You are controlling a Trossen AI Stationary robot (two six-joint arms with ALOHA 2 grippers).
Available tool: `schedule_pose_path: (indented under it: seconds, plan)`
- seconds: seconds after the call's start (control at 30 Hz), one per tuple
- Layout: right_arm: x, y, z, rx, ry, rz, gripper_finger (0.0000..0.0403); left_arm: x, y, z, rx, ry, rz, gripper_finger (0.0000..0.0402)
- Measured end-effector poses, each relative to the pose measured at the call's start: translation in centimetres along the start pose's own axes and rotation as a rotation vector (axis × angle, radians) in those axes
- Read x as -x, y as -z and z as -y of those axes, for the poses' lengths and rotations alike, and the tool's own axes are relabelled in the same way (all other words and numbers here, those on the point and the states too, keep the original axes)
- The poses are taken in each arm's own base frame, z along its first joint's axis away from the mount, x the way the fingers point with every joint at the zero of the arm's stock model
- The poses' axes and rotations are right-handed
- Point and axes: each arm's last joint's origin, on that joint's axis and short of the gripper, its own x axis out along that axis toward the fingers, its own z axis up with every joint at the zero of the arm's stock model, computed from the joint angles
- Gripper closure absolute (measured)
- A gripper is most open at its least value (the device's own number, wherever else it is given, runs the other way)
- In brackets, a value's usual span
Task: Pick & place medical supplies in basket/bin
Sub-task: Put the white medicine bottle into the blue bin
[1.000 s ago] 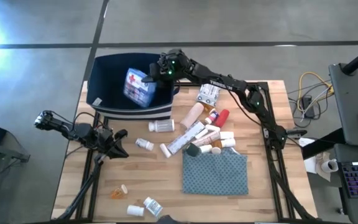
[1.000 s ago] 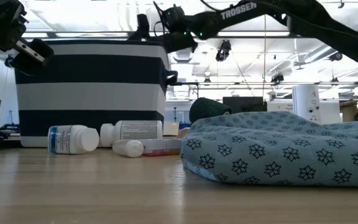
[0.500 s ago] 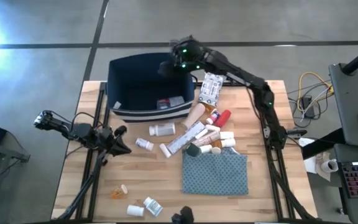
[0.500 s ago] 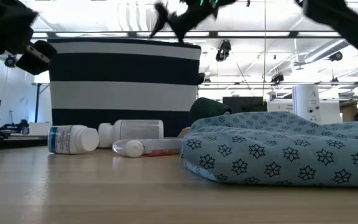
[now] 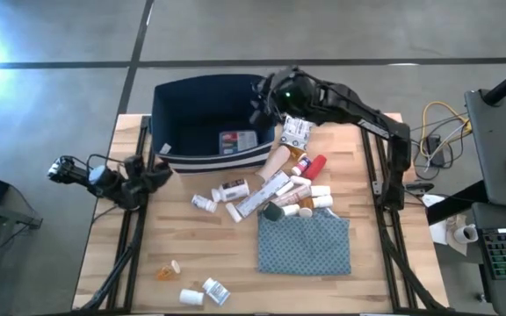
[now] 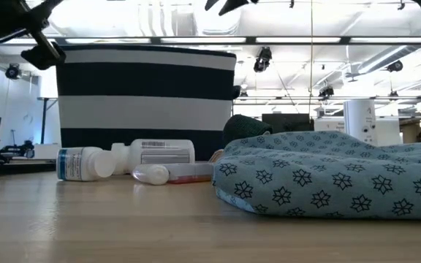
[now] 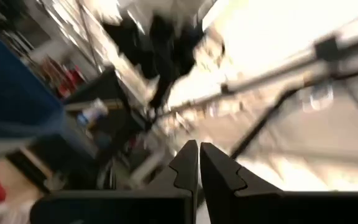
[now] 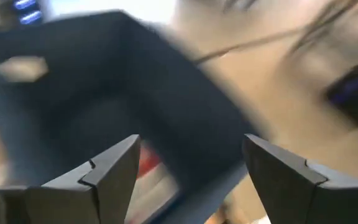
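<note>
At the table's left edge the left gripper (image 5: 152,173) hangs just off the near-left corner of the bin, its two dark fingers (image 7: 188,163) pressed together with nothing between them. Beside it, on the far-left part of the pale wooden slatted table (image 5: 112,254), stands the large dark navy rectangular plastic bin (image 5: 167,105) with a white stripe round its wall; a red and pale grey-white box lies inside on its floor, toward the near wall. Near the table's front edge lie a small orange vial (image 5: 167,269) and two white pill bottles (image 5: 204,292), well apart from everything else. Just in front of the bin lie a small white bottle (image 5: 204,203) and a larger white labelled pill bottle (image 5: 232,189), which the low view shows lying on their sides before the striped wall. To their right is the main heap of supplies: a long white packet (image 5: 266,193), a tan bottle (image 5: 277,161), a red tube (image 5: 309,164), several white bottles and a small black roll (image 5: 273,211), all crowded together and touching. A teal patterned cloth (image 5: 304,244) lies bunched just in front of the heap. Above the bin's far-right corner hovers the right gripper (image 5: 268,94), its fingers (image 8: 107,171) spread wide and empty, with a white patterned box (image 5: 294,132) on the table just beside the bin below it.
</note>
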Motion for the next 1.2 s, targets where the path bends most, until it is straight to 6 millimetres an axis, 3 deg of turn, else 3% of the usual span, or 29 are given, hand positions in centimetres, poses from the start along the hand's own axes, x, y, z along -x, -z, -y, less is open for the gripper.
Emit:
schedule_pose_path:
  seconds: [0.17, 0.5, 0.77, 0.9, 1.07, 1.2]
  plan:
    - [-0.4, 2.9, -0.7, 0.024, -0.273, -0.296, 0.0142, 0.0, -0.2, -0.1, 0.047, -0.038, 0.044, 0.0402]
    - [-4.0, 9.2, -4.8, 0.251, -0.343, -0.668, 0.0159, -0.1, 0.1, -0.2, 0.034, -0.048, 0.017, 0.0402]
    - [-6.0, 12.8, -9.1, 0.503, -0.490, -0.598, 0.0158, -0.2, 1.7, -0.7, 0.060, -0.002, -0.212, 0.0402]
    - [-7.0, 14.1, -11.0, 0.596, -0.488, -0.494, 0.0150, 0.1, 3.4, -2.0, 0.050, -0.107, -0.395, 0.0402]
    - [-6.8, 14.4, -12.2, 0.640, -0.430, -0.451, 0.0136, 0.2, 4.2, -2.7, 0.052, -0.187, -0.472, 0.0402]
    - [-5.6, 13.8, -12.3, 0.559, -0.390, -0.478, 0.0131, 0.1, 4.3, -2.6, -0.005, -0.174, -0.484, 0.0402]
